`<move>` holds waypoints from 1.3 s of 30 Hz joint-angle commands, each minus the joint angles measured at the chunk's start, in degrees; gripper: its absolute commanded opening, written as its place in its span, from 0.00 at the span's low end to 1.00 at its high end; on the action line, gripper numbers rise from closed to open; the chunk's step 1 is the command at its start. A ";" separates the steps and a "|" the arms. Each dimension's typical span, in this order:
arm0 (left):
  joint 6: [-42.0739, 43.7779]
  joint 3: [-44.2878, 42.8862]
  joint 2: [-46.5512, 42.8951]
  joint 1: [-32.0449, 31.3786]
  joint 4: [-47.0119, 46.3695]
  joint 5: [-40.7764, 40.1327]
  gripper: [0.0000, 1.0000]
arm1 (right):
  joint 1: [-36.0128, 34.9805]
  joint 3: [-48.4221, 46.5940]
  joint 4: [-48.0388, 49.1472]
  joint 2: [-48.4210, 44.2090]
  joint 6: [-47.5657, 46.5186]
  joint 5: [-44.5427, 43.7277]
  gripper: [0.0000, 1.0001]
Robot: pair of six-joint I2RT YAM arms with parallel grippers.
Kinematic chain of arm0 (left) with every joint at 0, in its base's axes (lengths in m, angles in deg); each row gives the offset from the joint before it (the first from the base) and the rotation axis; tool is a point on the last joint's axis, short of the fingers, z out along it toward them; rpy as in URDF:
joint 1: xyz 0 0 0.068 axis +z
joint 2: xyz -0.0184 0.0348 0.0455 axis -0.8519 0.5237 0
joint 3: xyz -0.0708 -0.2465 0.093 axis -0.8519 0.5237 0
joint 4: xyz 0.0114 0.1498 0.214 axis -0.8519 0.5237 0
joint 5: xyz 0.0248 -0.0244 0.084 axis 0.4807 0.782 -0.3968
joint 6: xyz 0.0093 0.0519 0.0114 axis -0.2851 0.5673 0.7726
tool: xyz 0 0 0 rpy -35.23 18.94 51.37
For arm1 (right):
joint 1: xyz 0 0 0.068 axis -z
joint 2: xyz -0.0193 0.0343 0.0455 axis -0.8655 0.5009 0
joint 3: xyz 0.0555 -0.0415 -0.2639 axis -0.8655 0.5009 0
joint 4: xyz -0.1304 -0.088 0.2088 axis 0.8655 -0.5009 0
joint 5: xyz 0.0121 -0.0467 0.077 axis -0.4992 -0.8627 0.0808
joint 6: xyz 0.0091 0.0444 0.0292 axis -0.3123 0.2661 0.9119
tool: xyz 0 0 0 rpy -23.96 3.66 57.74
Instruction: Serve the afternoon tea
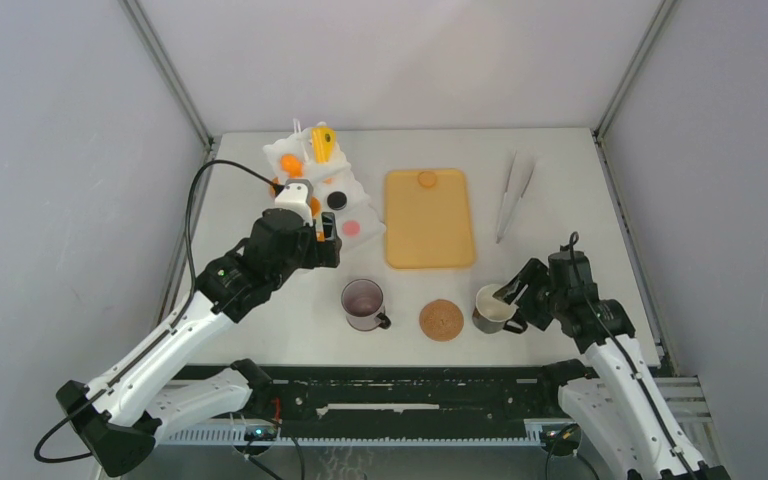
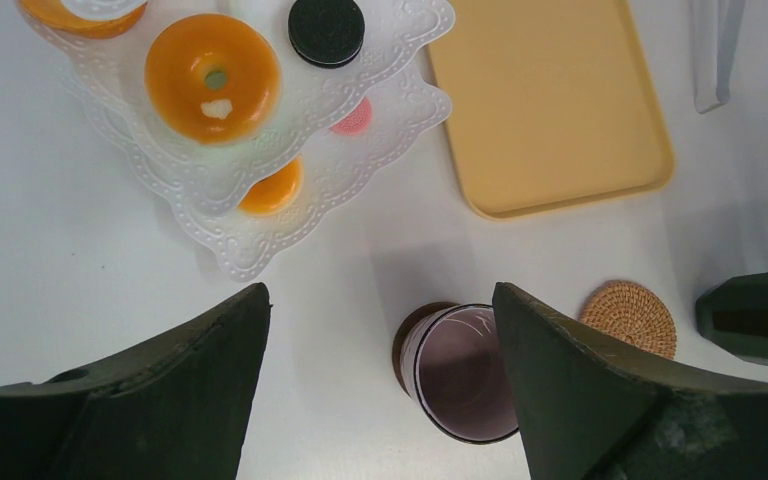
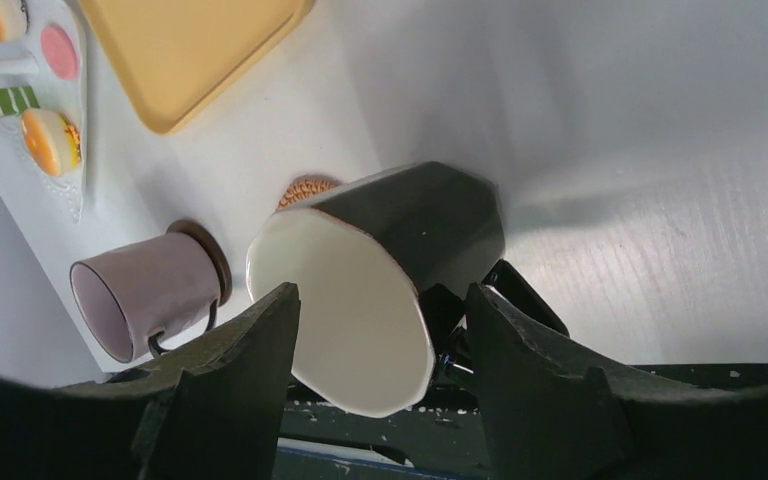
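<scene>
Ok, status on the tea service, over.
Left gripper jaws open beside white stand. Right gripper jaws part open above dark mug, no grip yet. Purple mug on a coaster, pastries on stand. Nothing visibly in the way.

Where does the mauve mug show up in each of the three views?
Top external: mauve mug at lower centre, left of the woven coaster.
Left wrist: bottom centre, woven coaster to its right.
Right wrist: lower left; the coaster peeks out behind the dark mug.
Shared landmark: the woven coaster.
</scene>
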 commanded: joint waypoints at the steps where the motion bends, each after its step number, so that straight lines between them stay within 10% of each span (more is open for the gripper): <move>1: 0.29 -0.13 -1.12 0.27 -1.77 0.61 0.86 | -1.71 -0.32 -1.85 -2.21 0.48 0.31 0.70; 27: 0.00 0.28 -0.88 0.28 -2.80 2.26 0.86 | -32.31 -4.56 -10.50 3.91 10.26 -20.84 0.70; 39: 0.36 0.98 -1.47 0.24 -2.92 1.67 0.86 | -32.53 -7.80 -13.37 4.25 13.88 -27.38 0.75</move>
